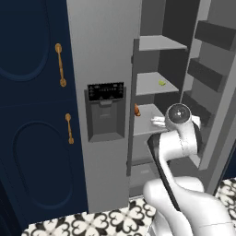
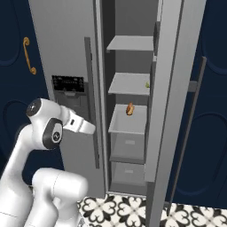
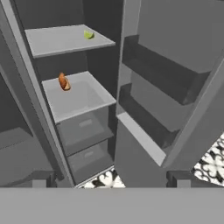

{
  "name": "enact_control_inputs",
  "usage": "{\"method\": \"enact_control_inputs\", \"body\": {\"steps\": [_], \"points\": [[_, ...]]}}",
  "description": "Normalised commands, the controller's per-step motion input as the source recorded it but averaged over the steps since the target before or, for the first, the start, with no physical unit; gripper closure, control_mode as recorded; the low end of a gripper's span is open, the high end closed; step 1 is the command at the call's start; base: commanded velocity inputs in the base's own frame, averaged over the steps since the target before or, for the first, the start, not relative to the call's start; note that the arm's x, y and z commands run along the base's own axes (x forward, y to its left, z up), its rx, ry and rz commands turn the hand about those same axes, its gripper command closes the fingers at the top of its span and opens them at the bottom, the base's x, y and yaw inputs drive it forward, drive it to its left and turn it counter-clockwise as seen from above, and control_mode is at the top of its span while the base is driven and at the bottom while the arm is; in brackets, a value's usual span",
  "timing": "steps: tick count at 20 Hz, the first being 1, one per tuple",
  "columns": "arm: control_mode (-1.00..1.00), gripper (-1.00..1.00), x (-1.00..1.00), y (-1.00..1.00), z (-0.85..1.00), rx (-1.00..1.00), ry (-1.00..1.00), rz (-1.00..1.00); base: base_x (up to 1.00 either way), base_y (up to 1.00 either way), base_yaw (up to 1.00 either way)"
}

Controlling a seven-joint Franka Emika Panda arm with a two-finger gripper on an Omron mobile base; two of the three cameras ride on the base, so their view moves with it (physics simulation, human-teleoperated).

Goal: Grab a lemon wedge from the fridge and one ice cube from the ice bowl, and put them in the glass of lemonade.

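The light-grey fridge stands with its right door swung open, and its left door with the black dispenser panel is closed. A small yellow-green lemon wedge lies near the right edge of the second shelf. My gripper is in front of the open compartment, below and short of the wedge. It is open, with its tips far apart and nothing between them. The ice bowl and the glass of lemonade are out of view.
An orange-brown food item sits on the shelf below the wedge, above two drawers. The open door's bins stick out on the right. Navy cabinets with gold handles flank the fridge. The floor is patterned tile.
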Motion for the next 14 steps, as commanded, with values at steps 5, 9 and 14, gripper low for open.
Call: {"method": "enact_control_inputs", "body": {"steps": [5,9,14], "points": [[-1.00,-1.00,-0.57,0.10,-0.15,0.13,0.00,0.27,0.00,0.00,0.00],[-1.00,-1.00,-0.18,0.05,-0.14,0.00,0.00,0.34,0.00,0.00,0.00],[-1.00,-1.00,-0.28,0.02,-0.19,0.00,0.00,0.19,0.00,0.00,0.00]]}}
